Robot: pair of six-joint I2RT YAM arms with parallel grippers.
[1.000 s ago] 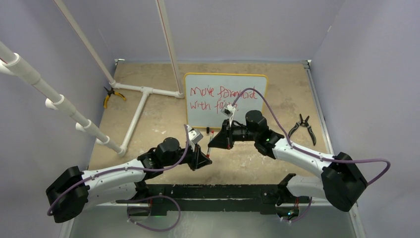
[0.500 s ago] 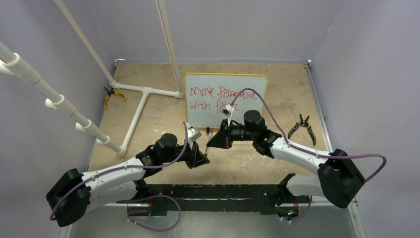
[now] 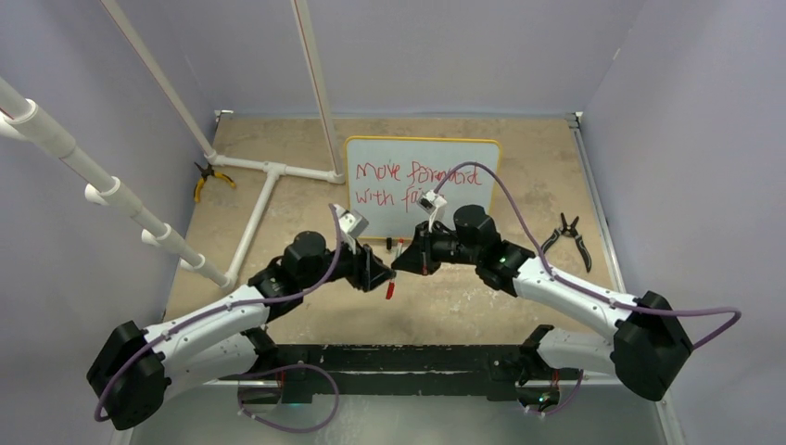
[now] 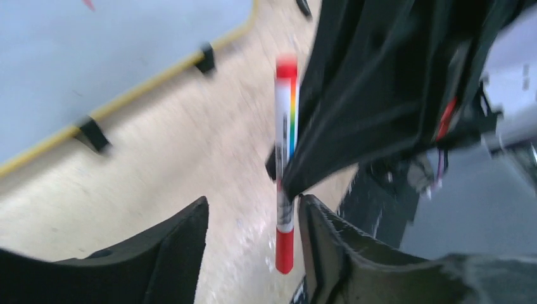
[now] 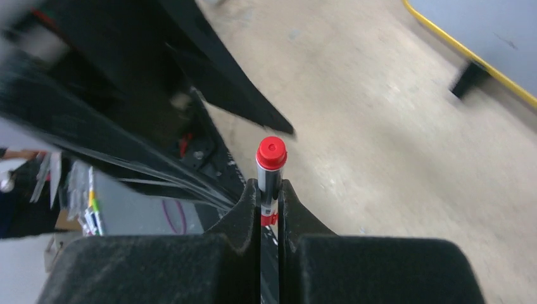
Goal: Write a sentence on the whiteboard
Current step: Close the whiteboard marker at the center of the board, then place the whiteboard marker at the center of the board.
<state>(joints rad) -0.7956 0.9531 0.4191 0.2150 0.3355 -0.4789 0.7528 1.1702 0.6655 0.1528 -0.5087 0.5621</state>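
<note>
Right pincer (image 5: pixel 270 187) clamped on red marker (image 5: pixel 271 155), capped end poking out past its fingertips. Left pincer (image 4: pixel 253 209) apart, straddling the marker's lower end, seemingly not touching it, view blurred. Whiteboard (image 3: pixel 371 218) stands just beyond both pincers, and the sentence (image 3: pixel 412 173) on it looks done. Risk: left pincer clips the marker when pulling away, twisting it in right's grip or knocking it onto the counter (image 3: pixel 547 176)

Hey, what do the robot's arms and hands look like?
The left arm and right arm have white shells between bulky black joint housings. A purple cable loops along each to a small white camera box at the wrist. The left hand and right hand are black, with two wedge-shaped fingers.
</note>
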